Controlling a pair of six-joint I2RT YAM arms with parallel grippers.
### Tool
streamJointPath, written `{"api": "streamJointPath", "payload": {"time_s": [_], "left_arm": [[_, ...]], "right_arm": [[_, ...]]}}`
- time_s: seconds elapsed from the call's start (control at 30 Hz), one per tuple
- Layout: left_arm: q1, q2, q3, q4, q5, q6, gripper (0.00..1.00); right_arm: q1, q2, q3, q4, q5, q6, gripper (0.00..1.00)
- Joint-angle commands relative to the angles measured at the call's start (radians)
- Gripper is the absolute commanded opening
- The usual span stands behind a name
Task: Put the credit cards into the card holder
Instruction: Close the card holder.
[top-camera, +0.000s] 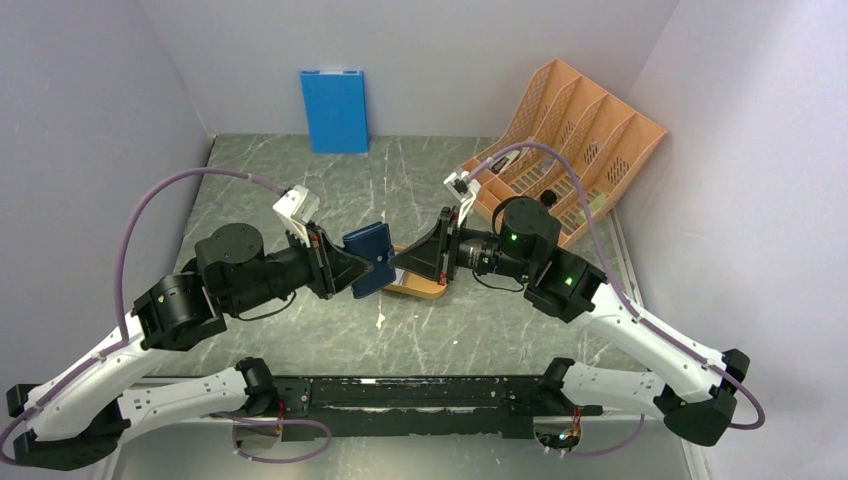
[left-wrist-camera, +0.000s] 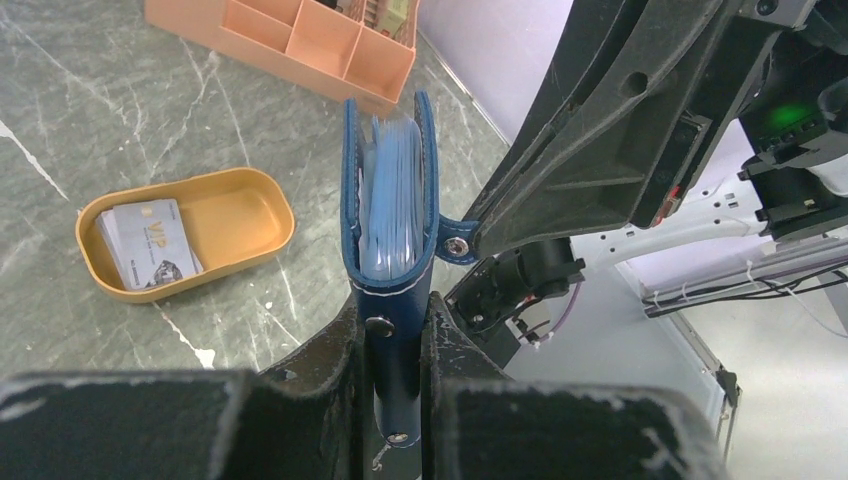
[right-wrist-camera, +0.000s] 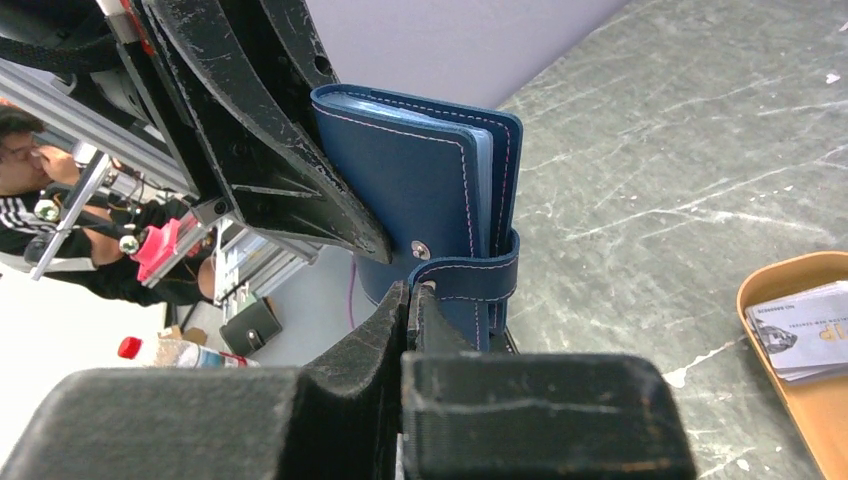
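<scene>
The navy card holder (top-camera: 368, 258) hangs in the air between both arms, above the table's middle. My left gripper (left-wrist-camera: 395, 312) is shut on its spine, and the pale inner pockets (left-wrist-camera: 385, 195) face upward between the covers. The snap tab (right-wrist-camera: 480, 275) is undone, and my right gripper (right-wrist-camera: 415, 295) is shut on the tab's end. The grey credit cards (left-wrist-camera: 148, 240) lie stacked in the orange oval tray (left-wrist-camera: 232, 212), also seen in the right wrist view as credit cards (right-wrist-camera: 805, 340). From above, the right gripper (top-camera: 398, 262) hides most of the tray (top-camera: 422, 290).
An orange slotted file rack (top-camera: 570, 130) stands at the back right. A bright blue flat panel (top-camera: 334, 110) leans against the back wall. Pale walls close the table on the left, back and right.
</scene>
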Motion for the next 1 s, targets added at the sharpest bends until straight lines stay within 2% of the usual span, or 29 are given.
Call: {"api": "streamJointPath", "payload": {"time_s": [0.0,0.47,0.97], "left_arm": [[0.003,0.004,0.043,0.027,0.018,0.026,0.05],[0.004,0.023,0.039,0.038,0.058,0.036,0.05],[0.003,0.033,0.033,0.054,0.089,0.038,0.05]], "right_arm": [[0.003,0.004,0.032,0.005,-0.034,-0.001,0.00],[0.002,0.032,0.021,0.043,-0.031,0.026,0.00],[0.003,0.069,0.038,0.012,-0.007,0.020,0.00]]}}
